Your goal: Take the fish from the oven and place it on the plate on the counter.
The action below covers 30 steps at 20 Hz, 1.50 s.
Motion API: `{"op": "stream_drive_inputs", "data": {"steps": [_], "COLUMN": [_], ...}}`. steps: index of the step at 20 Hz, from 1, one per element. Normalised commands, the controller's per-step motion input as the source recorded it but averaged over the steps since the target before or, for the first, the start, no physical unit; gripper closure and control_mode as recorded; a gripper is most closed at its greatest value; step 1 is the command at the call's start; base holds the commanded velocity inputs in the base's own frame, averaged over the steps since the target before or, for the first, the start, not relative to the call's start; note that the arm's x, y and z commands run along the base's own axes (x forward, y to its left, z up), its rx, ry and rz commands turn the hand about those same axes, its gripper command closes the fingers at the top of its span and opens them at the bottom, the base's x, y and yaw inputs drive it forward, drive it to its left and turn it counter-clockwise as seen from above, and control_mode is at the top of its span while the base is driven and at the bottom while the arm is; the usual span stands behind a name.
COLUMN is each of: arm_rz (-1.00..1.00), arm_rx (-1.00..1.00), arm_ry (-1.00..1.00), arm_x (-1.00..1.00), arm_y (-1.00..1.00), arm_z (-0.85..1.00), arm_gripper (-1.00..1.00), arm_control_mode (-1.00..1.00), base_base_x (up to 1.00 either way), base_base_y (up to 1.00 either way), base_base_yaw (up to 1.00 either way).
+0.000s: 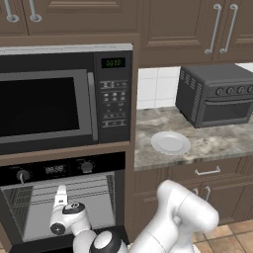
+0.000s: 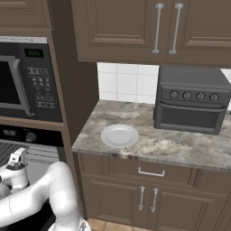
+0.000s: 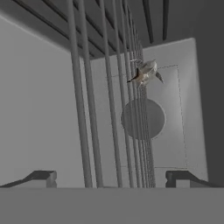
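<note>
The oven [image 1: 54, 169] stands open under the microwave, and my arm reaches into its cavity. My gripper [image 1: 61, 189] points in among the wire racks, also seen at the left edge as gripper [image 2: 18, 157]. In the hand view the gripper [image 3: 111, 178] is open with nothing between its fingertips [image 3: 43, 177]. The fish [image 3: 145, 73], small and grey, lies on the wire rack [image 3: 109, 109] well ahead of the fingers, apart from them. The white plate [image 1: 170, 143] sits bare on the stone counter [image 1: 217, 141]; it shows as plate [image 2: 119, 136] on counter [image 2: 180, 146] from the other side.
A microwave [image 1: 49, 99] sits above the oven. A dark toaster oven [image 1: 215, 94] stands at the counter's back right, behind the plate. Upper cabinets [image 2: 135, 27] hang over the counter, drawers and doors [image 2: 149, 173] lie below. The oven's side walls and rack bars close in around the hand.
</note>
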Motion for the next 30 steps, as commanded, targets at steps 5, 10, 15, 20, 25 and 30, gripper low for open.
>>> {"op": "stream_drive_inputs", "data": {"steps": [5, 10, 15, 20, 25, 30], "arm_rz": [-0.06, -0.07, -0.06, -0.01, 0.0, 0.0], "arm_rx": [0.0, 0.0, 0.0, 0.0, 0.0, 0.0], "arm_ry": [0.0, 0.0, 0.0, 0.0, 0.0, 0.0], "arm_x": [0.06, 0.23, 0.23, 0.02, 0.0, 0.0], "arm_y": [0.01, 0.13, 0.09, 0.0, 0.0, 0.0], "arm_z": [-0.06, -0.13, -0.01, 0.0, 0.0, 0.0], "arm_gripper": [-1.0, -1.0, -1.0, -1.0, 1.0, 1.0], "arm_control_mode": [-1.0, -1.0, -1.0, -1.0, -1.0, -1.0], "base_base_x": [0.0, 0.0, 0.0, 0.0, 0.0, 0.0], "base_base_y": [0.0, 0.0, 0.0, 0.0, 0.0, 0.0], "base_base_yaw": [0.0, 0.0, 0.0, 0.0, 0.0, 0.0]}}
